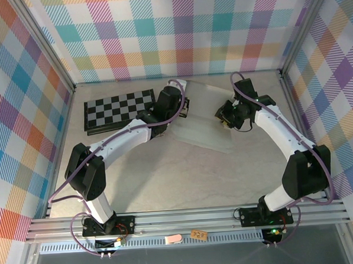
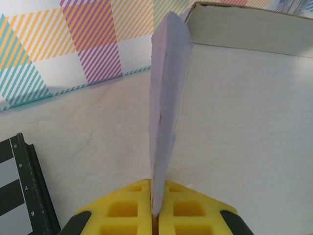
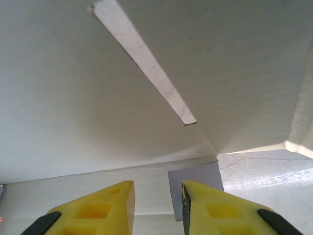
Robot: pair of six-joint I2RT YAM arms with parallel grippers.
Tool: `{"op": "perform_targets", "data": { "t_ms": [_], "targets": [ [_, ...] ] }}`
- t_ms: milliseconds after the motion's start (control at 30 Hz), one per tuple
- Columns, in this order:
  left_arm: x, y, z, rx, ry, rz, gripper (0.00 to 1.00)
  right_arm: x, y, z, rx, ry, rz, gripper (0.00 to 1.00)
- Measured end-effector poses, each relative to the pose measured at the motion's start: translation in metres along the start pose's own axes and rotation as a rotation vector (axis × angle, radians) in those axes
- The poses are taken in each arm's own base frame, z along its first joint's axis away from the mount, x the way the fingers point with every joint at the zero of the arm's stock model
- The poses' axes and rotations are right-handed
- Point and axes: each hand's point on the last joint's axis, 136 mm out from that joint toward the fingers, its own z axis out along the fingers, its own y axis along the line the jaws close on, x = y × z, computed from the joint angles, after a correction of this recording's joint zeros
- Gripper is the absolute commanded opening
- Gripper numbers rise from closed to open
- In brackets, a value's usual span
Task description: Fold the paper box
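Two end effectors work the box (image 1: 203,127) at the back of the table (image 1: 167,174). The left end effector (image 2: 155,200) pinches a purple flap (image 2: 166,98) that stands up, edge toward it. The right end effector (image 3: 157,198) is partly open, the white wall (image 3: 73,107) straight ahead.

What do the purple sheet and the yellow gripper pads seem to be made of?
Paper box: seemingly thin card, matte lavender; it stands edge-on, slightly bowed, with a faint crease. Left gripper pads: matte yellow plastic or rubber, I cannot tell which; square pockets suggest moulding.
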Motion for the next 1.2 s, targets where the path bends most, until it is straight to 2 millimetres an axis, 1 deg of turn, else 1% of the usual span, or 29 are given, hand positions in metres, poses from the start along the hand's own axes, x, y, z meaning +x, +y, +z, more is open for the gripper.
{"op": "perform_targets", "data": {
  "t_ms": [200,267,333,400,433,533,567,633,700,767,833,867,900,933,967,1000,1100,1200],
  "targets": [
    [0.004,0.002,0.000,-0.006,0.016,0.003,0.00,0.002,0.001,0.002,0.000,0.005,-0.003,0.32],
    [0.004,0.002,0.000,-0.006,0.019,0.003,0.00,0.002,0.001,0.002,0.000,0.005,-0.006,0.35],
    [0.003,0.002,0.000,-0.005,0.018,0.002,0.00,0.002,0.004,0.000,-0.007,0.008,-0.016,0.40],
    [0.000,0.004,0.001,-0.008,0.022,-0.002,0.00,0.000,0.013,-0.007,-0.033,0.012,-0.049,0.44],
    [-0.002,0.005,0.002,-0.003,0.023,-0.006,0.00,-0.002,0.022,-0.013,-0.062,0.016,-0.069,0.46],
    [-0.010,0.011,0.007,0.021,0.027,-0.043,0.00,-0.016,0.057,-0.043,-0.200,0.010,-0.139,0.51],
    [-0.014,0.014,0.010,0.035,0.032,-0.058,0.00,-0.023,0.067,-0.056,-0.259,0.004,-0.157,0.52],
    [-0.019,0.024,0.015,0.053,0.046,-0.089,0.00,-0.042,0.078,-0.082,-0.351,-0.024,-0.167,0.52],
    [-0.023,0.035,0.021,0.075,0.062,-0.129,0.00,-0.067,0.080,-0.112,-0.423,-0.075,-0.152,0.52],
    [-0.025,0.046,0.028,0.099,0.086,-0.183,0.00,-0.091,0.075,-0.137,-0.478,-0.138,-0.132,0.51],
    [-0.025,0.055,0.035,0.127,0.119,-0.241,0.00,-0.111,0.066,-0.155,-0.510,-0.192,-0.091,0.48],
    [-0.025,0.059,0.039,0.144,0.136,-0.275,0.00,-0.120,0.060,-0.161,-0.523,-0.216,-0.065,0.47],
    [-0.024,0.062,0.043,0.160,0.149,-0.304,0.00,-0.126,0.056,-0.164,-0.535,-0.229,-0.043,0.46],
    [-0.022,0.065,0.047,0.177,0.167,-0.336,0.00,-0.132,0.051,-0.164,-0.545,-0.237,-0.021,0.43],
    [-0.019,0.066,0.050,0.194,0.186,-0.366,0.00,-0.136,0.047,-0.162,-0.557,-0.237,-0.001,0.40],
    [-0.015,0.067,0.053,0.208,0.204,-0.389,0.00,-0.138,0.045,-0.158,-0.565,-0.229,0.011,0.40],
    [-0.003,0.070,0.059,0.246,0.263,-0.460,0.00,-0.146,0.047,-0.141,-0.620,-0.164,0.016,0.38],
    [0.007,0.068,0.061,0.279,0.305,-0.506,0.00,-0.153,0.047,-0.116,-0.674,-0.088,0.007,0.38]
  ]
}}
